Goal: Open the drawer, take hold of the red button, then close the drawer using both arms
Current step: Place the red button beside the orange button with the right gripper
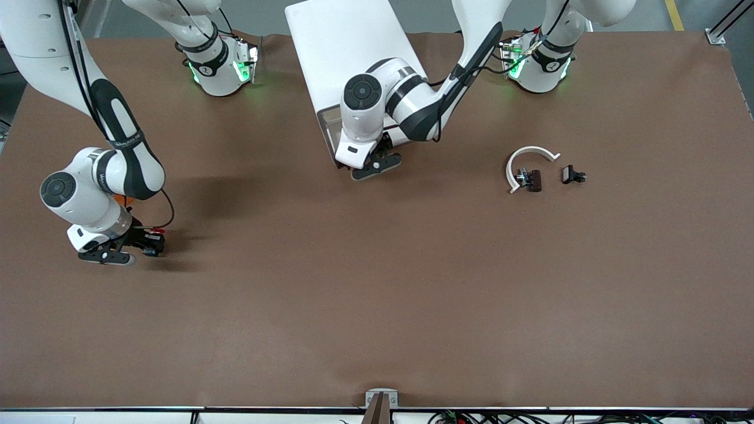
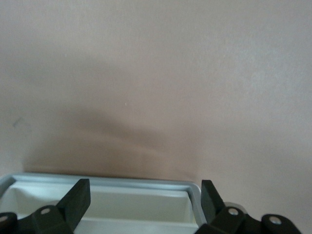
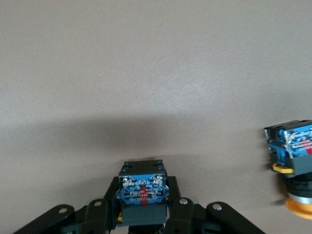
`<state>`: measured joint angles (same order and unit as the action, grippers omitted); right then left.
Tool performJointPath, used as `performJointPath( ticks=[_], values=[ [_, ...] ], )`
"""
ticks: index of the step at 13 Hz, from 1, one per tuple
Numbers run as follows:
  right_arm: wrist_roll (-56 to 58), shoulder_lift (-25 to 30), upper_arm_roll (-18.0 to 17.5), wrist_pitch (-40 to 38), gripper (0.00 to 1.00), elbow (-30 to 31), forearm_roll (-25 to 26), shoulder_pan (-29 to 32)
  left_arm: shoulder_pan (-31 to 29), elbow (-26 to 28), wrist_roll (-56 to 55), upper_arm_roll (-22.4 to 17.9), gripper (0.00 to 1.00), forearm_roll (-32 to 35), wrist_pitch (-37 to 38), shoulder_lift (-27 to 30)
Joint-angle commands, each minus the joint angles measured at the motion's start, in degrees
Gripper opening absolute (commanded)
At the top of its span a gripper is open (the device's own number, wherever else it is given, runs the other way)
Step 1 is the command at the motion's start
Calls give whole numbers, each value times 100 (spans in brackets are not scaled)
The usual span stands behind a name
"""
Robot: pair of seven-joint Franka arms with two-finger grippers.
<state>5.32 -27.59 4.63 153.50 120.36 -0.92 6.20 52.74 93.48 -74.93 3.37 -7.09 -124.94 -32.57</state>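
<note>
The right gripper (image 3: 142, 220), low over the worktop (image 1: 377, 294) at the right arm's end, pinches the button (image 3: 142, 192) between its fingers. The left gripper (image 2: 145, 202), fingers spread, is at the open drawer (image 2: 102, 184) in front of the cabinet (image 1: 344, 47).

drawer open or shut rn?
Open: in the left wrist view the drawer juts out, its white tray showing between the left gripper fingers.

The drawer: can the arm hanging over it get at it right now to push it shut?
Probably yes. The left gripper hangs open right at the drawer front at the cabinet, with nothing between them. The right gripper, shut on the button, is well clear.
</note>
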Motion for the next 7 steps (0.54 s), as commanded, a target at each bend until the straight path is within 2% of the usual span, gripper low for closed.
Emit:
performJointPath(
  ticks=[1,5,6,7],
  values=[
    [21,-132,-94,-40,0,-170,74,118,262,4,-320,-30,100,-21,92,40],
    [21,-308,-103,-49,0,-319,74,83,412,4,-504,-30,100,-21,390,14],
    [-31,-352,-111,-49,12,-363,66,83,421,-14,-522,-21,100,-21,461,-12],
    [-58,-361,-120,-57,99,-407,66,65,473,-5,-531,-21,100,-30,470,-13]
  ],
)
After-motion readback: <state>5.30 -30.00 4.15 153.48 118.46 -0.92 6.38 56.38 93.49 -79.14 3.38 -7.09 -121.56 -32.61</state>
